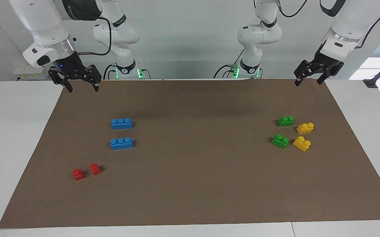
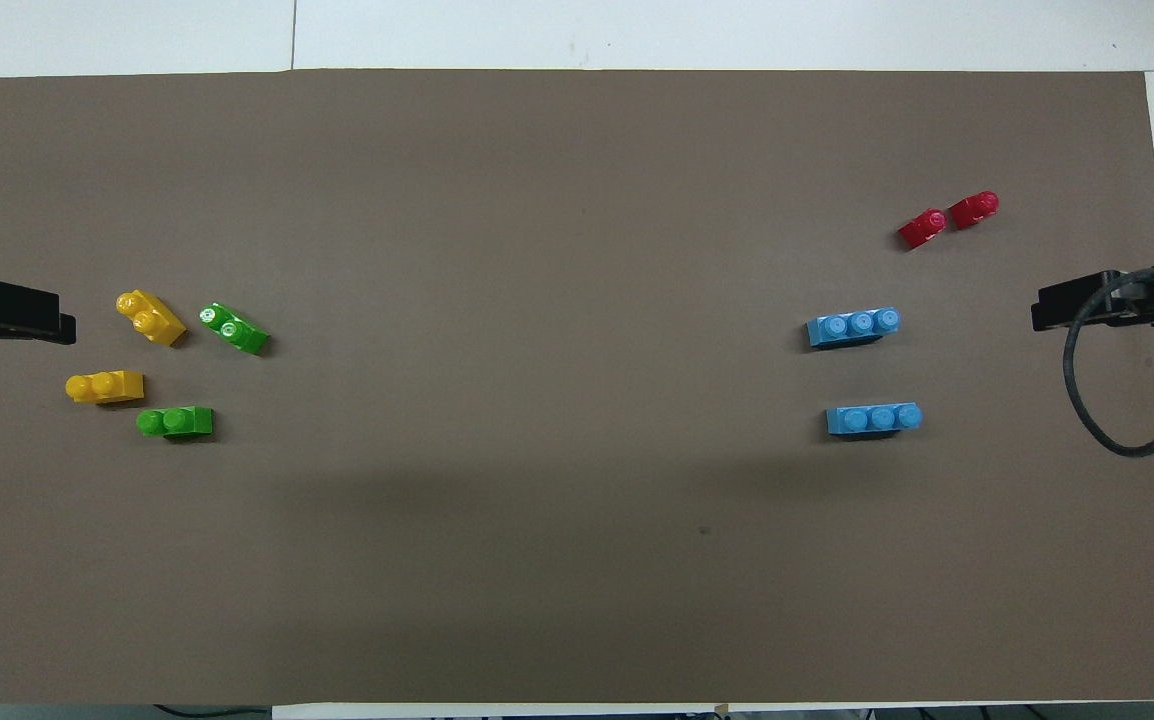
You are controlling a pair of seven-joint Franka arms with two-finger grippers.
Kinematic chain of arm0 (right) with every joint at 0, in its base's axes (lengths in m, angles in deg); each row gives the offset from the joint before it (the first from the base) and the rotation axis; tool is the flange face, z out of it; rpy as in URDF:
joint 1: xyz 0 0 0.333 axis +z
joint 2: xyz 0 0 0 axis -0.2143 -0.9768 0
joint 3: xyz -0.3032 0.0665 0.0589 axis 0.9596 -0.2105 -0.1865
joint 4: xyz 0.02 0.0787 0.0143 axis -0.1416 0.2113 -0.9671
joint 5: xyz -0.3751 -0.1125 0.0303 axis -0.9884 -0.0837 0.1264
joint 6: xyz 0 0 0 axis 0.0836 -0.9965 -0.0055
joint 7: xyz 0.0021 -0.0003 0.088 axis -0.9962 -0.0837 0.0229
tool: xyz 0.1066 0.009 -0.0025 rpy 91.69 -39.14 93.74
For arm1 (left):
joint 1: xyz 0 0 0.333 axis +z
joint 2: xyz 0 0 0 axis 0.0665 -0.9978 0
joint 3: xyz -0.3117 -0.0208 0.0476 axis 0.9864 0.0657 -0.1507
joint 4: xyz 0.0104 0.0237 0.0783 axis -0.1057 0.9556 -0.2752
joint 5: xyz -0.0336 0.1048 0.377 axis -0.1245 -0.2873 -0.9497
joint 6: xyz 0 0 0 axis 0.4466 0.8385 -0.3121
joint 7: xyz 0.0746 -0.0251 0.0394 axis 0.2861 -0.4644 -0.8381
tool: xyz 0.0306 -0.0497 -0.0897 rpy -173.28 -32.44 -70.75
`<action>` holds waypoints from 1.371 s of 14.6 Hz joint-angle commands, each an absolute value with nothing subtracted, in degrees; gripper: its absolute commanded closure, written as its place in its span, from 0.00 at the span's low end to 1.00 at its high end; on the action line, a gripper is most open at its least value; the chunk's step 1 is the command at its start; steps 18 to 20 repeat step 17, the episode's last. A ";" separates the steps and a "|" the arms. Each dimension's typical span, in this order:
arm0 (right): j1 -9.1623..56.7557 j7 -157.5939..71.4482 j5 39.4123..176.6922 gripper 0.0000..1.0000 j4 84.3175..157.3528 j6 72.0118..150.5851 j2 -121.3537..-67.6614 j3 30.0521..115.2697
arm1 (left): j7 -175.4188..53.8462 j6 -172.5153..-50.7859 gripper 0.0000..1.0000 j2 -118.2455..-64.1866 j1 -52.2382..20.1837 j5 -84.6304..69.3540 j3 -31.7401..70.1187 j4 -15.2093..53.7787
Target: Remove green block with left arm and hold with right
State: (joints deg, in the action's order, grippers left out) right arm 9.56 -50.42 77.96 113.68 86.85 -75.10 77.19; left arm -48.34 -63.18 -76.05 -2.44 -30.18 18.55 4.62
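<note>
My left gripper (image 1: 308, 81) and right gripper (image 1: 82, 86) hang released above the brown mat (image 1: 196, 184), clear of both small green plastic two-stud bricks (image 1: 285, 121).

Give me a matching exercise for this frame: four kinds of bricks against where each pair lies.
Things:
1. small red plastic bricks
2. long blue three-stud plastic bricks
3. green two-stud plastic bricks
4. yellow two-stud plastic bricks

Places:
A. closest to the left arm's edge of the brown mat
B. beside the yellow pair, toward the mat's middle
C. farthest from the robots
D. right arm's end, nearer the robots than the red

Pairs: 1-C, 2-D, 3-B, 4-A
</note>
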 commanded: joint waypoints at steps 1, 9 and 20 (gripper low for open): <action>8.59 -48.87 76.76 0.00 114.29 86.07 -74.16 76.70 | -48.24 -61.25 0.00 -76.59 -3.28 -29.08 17.65 2.81; 8.77 -48.87 74.57 0.00 114.73 85.55 -73.98 76.87 | -48.24 -61.77 0.00 -76.06 -2.75 -29.61 17.74 3.16; 8.68 -48.96 74.56 0.00 114.73 85.46 -73.89 76.79 | -47.80 -62.04 0.00 -75.97 -2.84 -29.96 17.74 3.43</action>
